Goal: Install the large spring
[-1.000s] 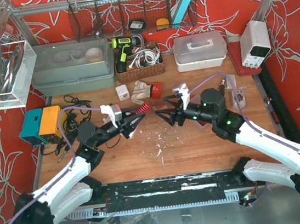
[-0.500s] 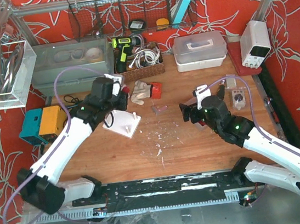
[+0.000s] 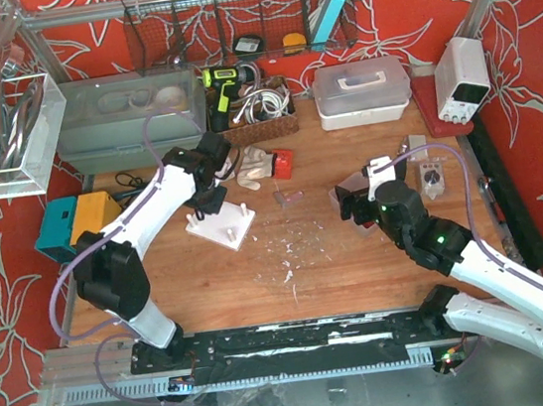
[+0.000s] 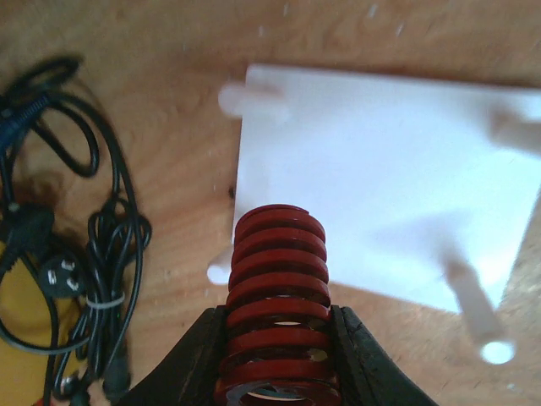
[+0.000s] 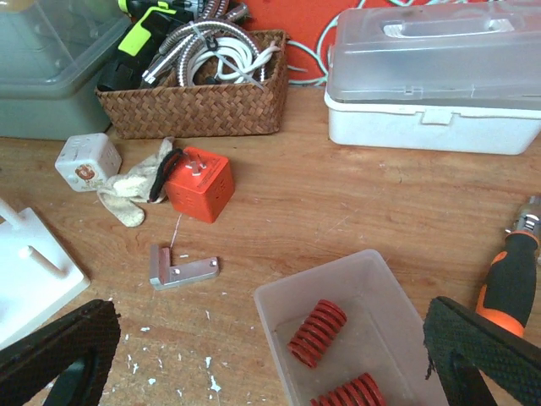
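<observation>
The large red spring (image 4: 277,288) sits between the black fingers of my left gripper (image 4: 279,317), which is shut on it. It hangs just over the back-left corner of the white peg plate (image 4: 380,186), by a short peg (image 4: 218,271). Other pegs (image 4: 473,300) stand free. In the top view the left gripper (image 3: 207,186) is over the plate's back edge (image 3: 222,225). My right gripper (image 5: 270,372) is open wide and empty above a clear bin (image 5: 279,313) holding two red springs (image 5: 318,332); it also shows in the top view (image 3: 355,204).
An orange cube (image 5: 199,183), an L bracket (image 5: 179,268), a glove (image 5: 131,188) and a white cube (image 5: 87,161) lie behind the plate. A wicker basket (image 5: 194,93) and white lidded box (image 5: 435,76) stand at the back. A screwdriver (image 5: 511,279) lies right. Black cables (image 4: 76,254) lie left of the plate.
My left arm has swung from the table's middle to the back left, carrying the spring over the white plate. My right arm has drawn back right, over the clear bin.
</observation>
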